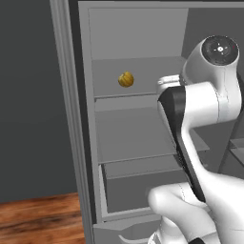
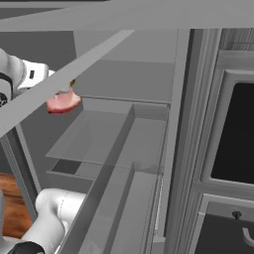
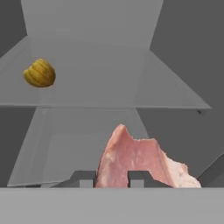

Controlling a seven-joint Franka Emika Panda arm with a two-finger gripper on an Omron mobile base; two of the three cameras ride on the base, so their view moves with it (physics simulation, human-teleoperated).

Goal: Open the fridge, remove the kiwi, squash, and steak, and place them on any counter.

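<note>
Steak in my tool, inside the open fridge

My tool [image 3: 112, 179] is closed narrowly on the steak [image 3: 135, 159], which I hold above a middle shelf in the fridge [image 1: 138, 138]; farther left, the squash [image 3: 39, 73] lies on the upper shelf.

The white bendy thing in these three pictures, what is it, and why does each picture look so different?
It is a robot arm reaching into an open fridge. Two pictures come from cameras riding on its base, behind it on the left and on the right. The third comes from a camera on its hand, looking along the gripper. The gripper's two dark fingers are closed on a pink steak, lifted above a shelf. A yellow-orange squash sits on the upper shelf.
</note>
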